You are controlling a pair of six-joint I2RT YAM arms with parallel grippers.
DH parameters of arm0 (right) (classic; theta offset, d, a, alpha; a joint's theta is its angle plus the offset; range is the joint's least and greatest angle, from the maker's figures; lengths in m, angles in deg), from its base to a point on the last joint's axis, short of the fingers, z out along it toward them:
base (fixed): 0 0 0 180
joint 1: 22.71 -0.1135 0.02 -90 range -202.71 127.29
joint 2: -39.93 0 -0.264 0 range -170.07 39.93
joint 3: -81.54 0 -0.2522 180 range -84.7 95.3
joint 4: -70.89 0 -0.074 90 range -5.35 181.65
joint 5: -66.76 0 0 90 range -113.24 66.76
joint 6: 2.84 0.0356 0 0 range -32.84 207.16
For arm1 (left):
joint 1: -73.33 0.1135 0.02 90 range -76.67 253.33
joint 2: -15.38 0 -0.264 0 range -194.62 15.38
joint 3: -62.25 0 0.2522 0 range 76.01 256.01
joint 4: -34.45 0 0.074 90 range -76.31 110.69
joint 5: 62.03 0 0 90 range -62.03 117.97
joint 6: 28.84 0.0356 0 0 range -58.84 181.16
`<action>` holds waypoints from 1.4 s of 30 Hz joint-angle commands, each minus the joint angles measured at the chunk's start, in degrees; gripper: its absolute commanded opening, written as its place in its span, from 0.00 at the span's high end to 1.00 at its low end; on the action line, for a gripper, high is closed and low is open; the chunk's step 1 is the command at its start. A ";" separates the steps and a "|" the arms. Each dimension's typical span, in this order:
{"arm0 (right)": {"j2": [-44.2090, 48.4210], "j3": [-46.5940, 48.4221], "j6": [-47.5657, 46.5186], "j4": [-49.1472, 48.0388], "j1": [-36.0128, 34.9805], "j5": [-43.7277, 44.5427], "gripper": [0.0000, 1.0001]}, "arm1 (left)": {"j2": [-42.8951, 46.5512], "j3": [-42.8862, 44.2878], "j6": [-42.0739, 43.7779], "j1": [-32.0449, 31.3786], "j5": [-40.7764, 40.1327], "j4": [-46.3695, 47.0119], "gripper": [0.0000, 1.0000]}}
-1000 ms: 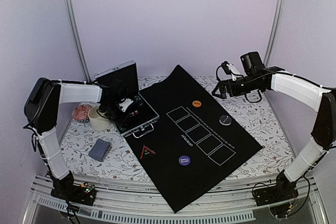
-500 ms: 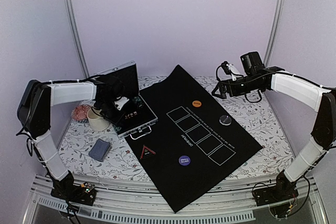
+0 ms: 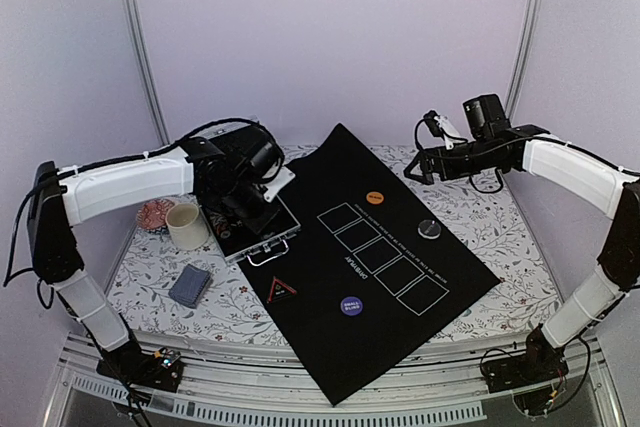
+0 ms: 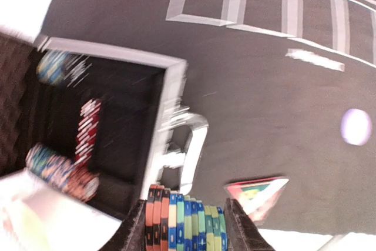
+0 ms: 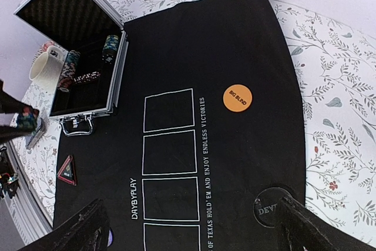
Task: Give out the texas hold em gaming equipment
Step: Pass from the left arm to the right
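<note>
Poker chips (image 4: 183,223), a stack of red, blue and green, are pinched edgewise in the left gripper (image 4: 187,231) near the handled side of the silver case (image 4: 171,110), further chips (image 5: 71,70) lie inside that case, and the right gripper (image 5: 195,223) hangs spread wide, well apart from it.

I've got a chip stack (image 4: 185,226) of red, teal and green, on edge, pinched in the left gripper (image 4: 185,234) over the case (image 4: 170,104). Inside the case sit two teal stacks (image 5: 110,47) and a red row (image 5: 88,78). Flat on the mat (image 3: 330,167), well apart, lie the orange button (image 3: 375,198), dark button (image 3: 429,229), purple button (image 3: 351,305) and red-edged triangle (image 3: 281,289). The card deck (image 3: 190,286) lies flat on the counter (image 3: 520,247), left of the mat. A red-white bowl is at the counter's far left.
</note>
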State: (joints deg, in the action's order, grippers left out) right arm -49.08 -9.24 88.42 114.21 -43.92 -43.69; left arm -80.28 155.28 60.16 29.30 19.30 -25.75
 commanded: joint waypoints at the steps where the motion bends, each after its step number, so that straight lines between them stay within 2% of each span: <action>1: 3.75 -1.38 0.18 -0.82 0.10 -2.25 0.01 | -3.64 3.62 0.04 -6.76 -1.50 1.94 1.00; 6: 7.40 -5.14 0.33 -0.74 0.10 -3.79 0.01 | -8.25 4.99 -2.16 -12.25 0.68 5.44 1.00; 10: 10.68 -9.54 0.71 -1.53 0.12 -4.81 0.01 | -12.26 5.30 -4.09 -16.33 -5.07 6.36 1.00; 12: 11.81 -11.31 0.98 -2.14 0.11 -6.64 0.01 | -14.02 5.58 -3.70 -17.62 -5.47 6.47 1.00; 17: 13.54 -14.23 1.47 -2.33 -0.04 -9.75 0.01 | -14.35 3.49 -7.35 -17.04 4.47 11.68 1.00; 22: 14.53 -17.27 0.26 -2.47 -0.93 -15.51 0.00 | -14.65 0.98 -13.02 -15.71 6.60 13.53 1.00; 24: 14.09 -18.07 -1.67 -2.33 -4.23 -15.50 0.01 | -14.75 -0.66 -15.15 -14.52 9.14 15.27 1.00; 31: 13.01 -18.21 -6.67 -6.61 -18.49 -3.36 0.01 | -8.48 -14.34 -29.35 -7.94 20.82 32.77 1.00; 36: 12.38 -20.79 -11.62 -14.33 -24.00 -0.51 0.01 | -3.65 -28.82 -43.83 -2.95 30.23 55.27 1.00; 42: 7.02 -20.89 -17.30 -21.51 -28.99 0.74 0.02 | -4.86 -31.93 -51.26 -2.00 34.03 66.99 1.00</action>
State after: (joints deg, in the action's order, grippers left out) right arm -38.67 -29.52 76.53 100.20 -70.21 -45.06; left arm -85.35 123.93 17.32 27.24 47.22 25.83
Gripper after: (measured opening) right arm 0.982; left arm 0.369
